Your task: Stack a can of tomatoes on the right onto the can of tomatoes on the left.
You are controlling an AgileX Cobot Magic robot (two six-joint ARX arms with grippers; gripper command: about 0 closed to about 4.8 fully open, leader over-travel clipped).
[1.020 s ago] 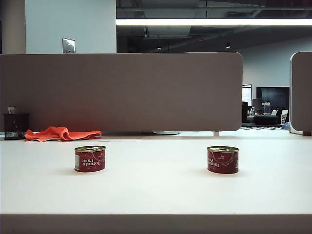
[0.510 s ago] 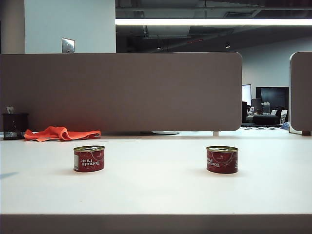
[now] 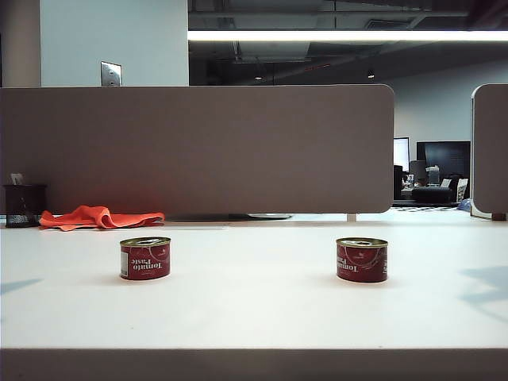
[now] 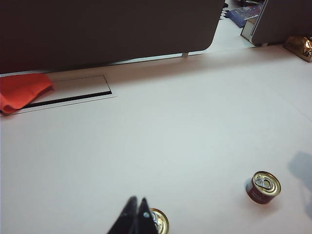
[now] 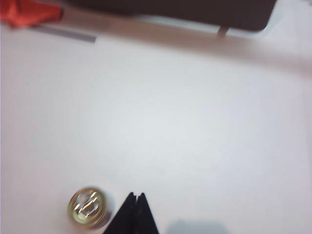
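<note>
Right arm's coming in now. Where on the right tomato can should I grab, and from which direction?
Take the right can across its round side wall, coming straight down from above. It stands upright and alone on the table, so both sides look free. The right gripper is shut high above the table and must open first.

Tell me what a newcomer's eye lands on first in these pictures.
Two red tomato paste cans stand apart on the white table: the left can and the right can. An orange cloth lies at the back left, by the grey divider. In the wrist views, the left gripper and right gripper, both shut, hang above the table.
</note>
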